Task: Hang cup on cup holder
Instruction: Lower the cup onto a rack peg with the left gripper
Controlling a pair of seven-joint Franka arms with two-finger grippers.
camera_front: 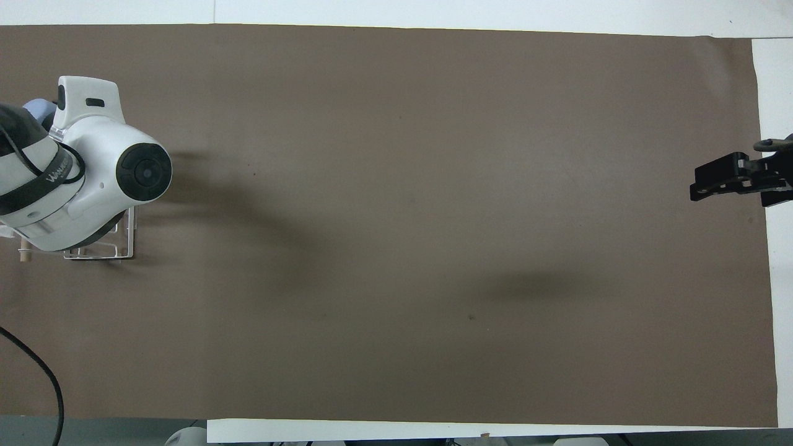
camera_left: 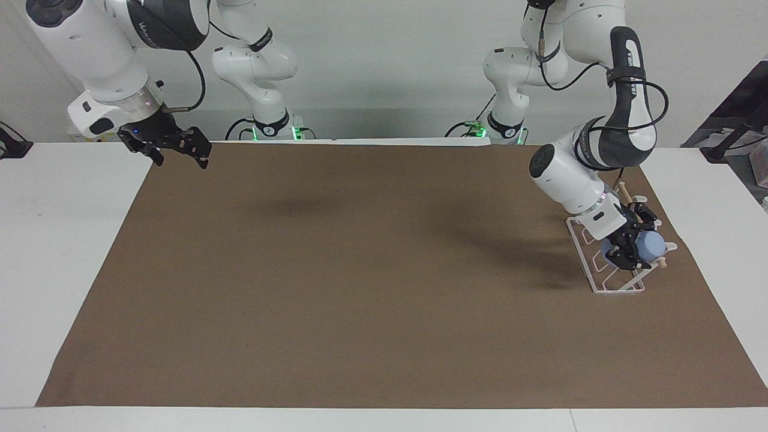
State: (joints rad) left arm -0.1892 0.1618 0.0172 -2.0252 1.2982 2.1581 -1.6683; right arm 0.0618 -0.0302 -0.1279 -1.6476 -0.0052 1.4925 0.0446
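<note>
The white wire cup holder (camera_left: 600, 281) stands on the brown mat at the left arm's end of the table, its wooden dowel (camera_left: 624, 193) along the top. My left gripper (camera_left: 631, 247) is shut on the light-blue cup (camera_left: 651, 245), which it holds tilted and low among the prongs. Whether the cup rests on a prong I cannot tell. In the overhead view the left arm covers most of the holder (camera_front: 127, 244), and only an edge of the cup (camera_front: 38, 110) shows. My right gripper (camera_left: 179, 150) waits open and empty over the middle of the mat's edge at the right arm's end.
The brown mat (camera_left: 360, 270) covers most of the white table (camera_left: 60, 240). The left arm's forearm (camera_left: 570, 177) leans over the holder. A black cable (camera_front: 43, 371) hangs at the robots' end of the table.
</note>
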